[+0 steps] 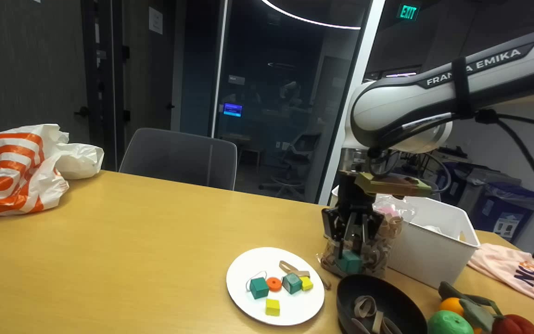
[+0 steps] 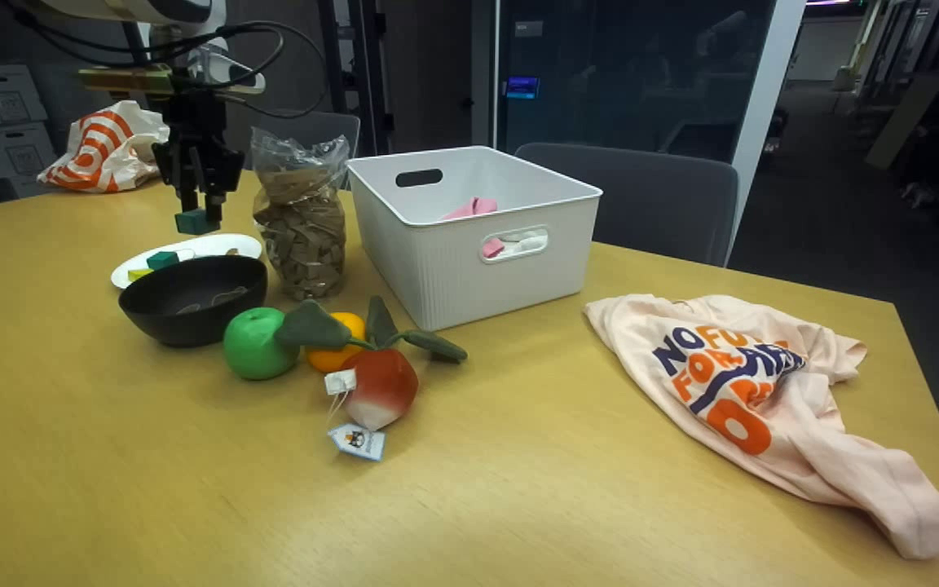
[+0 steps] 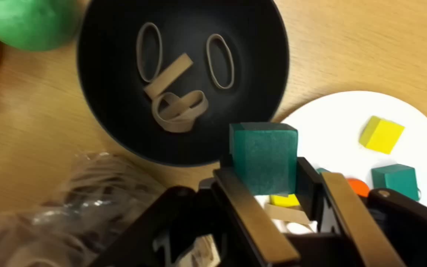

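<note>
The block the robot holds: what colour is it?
The held block is teal green, clearest in the wrist view.

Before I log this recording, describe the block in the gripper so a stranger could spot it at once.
Follow the white robot arm down to its gripper, near the black bowl. It holds a teal block; unlike the similar teal ones on the white plate, it hangs in the air.

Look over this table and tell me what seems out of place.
Nothing looks spilled or damaged. A tan band lies on the white plate with the colored blocks, seemingly out of place because similar bands lie in the black bowl. The printed pale cloth also lies crumpled.
</note>
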